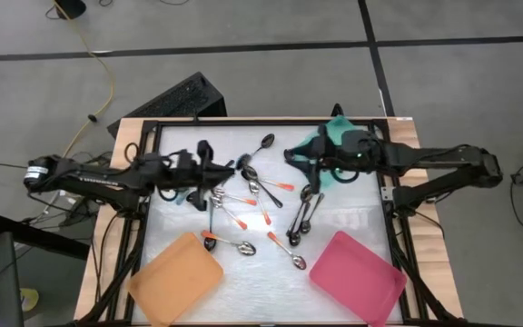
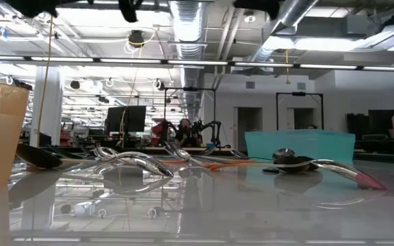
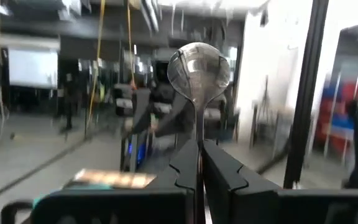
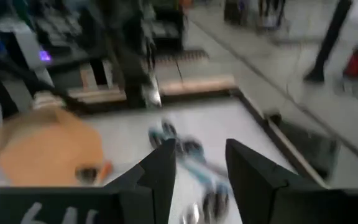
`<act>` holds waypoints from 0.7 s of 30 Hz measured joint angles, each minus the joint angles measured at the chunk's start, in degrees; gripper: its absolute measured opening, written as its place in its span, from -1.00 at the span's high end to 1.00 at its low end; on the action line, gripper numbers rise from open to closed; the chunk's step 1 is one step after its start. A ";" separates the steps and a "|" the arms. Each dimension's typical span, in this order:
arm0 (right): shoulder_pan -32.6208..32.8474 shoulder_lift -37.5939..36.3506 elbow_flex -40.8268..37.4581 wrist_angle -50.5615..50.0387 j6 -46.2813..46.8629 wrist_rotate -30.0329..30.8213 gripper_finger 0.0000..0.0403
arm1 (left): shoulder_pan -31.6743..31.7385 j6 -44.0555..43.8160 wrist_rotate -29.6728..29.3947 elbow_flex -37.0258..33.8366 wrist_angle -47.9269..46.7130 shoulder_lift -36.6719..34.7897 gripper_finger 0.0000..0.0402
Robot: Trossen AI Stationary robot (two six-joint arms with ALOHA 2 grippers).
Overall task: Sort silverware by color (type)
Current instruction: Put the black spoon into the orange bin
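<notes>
Left claw (image 3: 199,163): fingers pressed together on the stem of a silver spoon (image 3: 199,70), bowl standing up beyond the fingertips. In the high view this claw (image 1: 234,169) sits over the desk (image 1: 361,216) toward its far left part, the arm reaching in from the left edge, spoon bowl (image 1: 241,163) showing at the tip.

Right claw (image 4: 201,165): fingers parted with a moderate gap, nothing between them. In the high view it (image 1: 294,156) hovers over the far right part of the desk, fingers just left of the teal tray (image 1: 336,134), which the arm partly covers.

Silverware: the loose spoons (image 1: 260,204) lie scattered in the middle of the desk, between the two claws and nearer the front. Several have orange handles (image 1: 235,221); a dark cluster (image 1: 303,216) lies right of centre; one silver spoon (image 1: 263,144) lies apart near the far edge. Low view shows spoons (image 2: 135,161) flat on the glossy surface.

Trays: orange tray (image 1: 176,278) at front left, pink tray (image 1: 358,277) at front right. Neither holds a spoon as far as the high view shows. Two spoons (image 1: 295,256) lie between them.
</notes>
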 joint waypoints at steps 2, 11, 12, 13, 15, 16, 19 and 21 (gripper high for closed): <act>0.70 2.64 -0.33 3.45 -2.32 -0.02 0.20 | 0.00 -1.39 -0.48 -2.17 4.96 -0.21 1.00; 1.79 15.51 -0.22 29.75 -11.82 -0.63 0.19 | -0.61 -3.98 2.19 -3.27 8.43 -0.33 1.00; 1.79 16.43 -0.22 31.60 -12.32 -0.63 0.17 | -0.80 -4.37 2.82 -3.27 8.94 -0.33 1.00; 1.86 17.16 -0.26 33.77 -12.39 -0.66 0.15 | -0.83 -4.69 3.53 -3.27 9.51 -0.33 1.00; 2.21 18.22 -0.25 38.60 -12.26 -1.81 0.09 | -0.84 -5.26 5.28 -3.22 9.81 -0.35 1.00; 2.34 18.31 -0.24 40.05 -12.23 -2.78 0.05 | -0.83 -5.69 6.04 -3.22 9.65 -0.35 1.00; 2.38 18.33 0.62 41.19 -10.64 -3.90 -0.09 | -0.83 -6.67 9.25 -3.22 9.54 -0.33 1.00; 2.30 18.33 1.27 40.41 -9.14 -4.85 -0.17 | -0.83 -7.22 11.45 -3.22 9.66 -0.33 1.00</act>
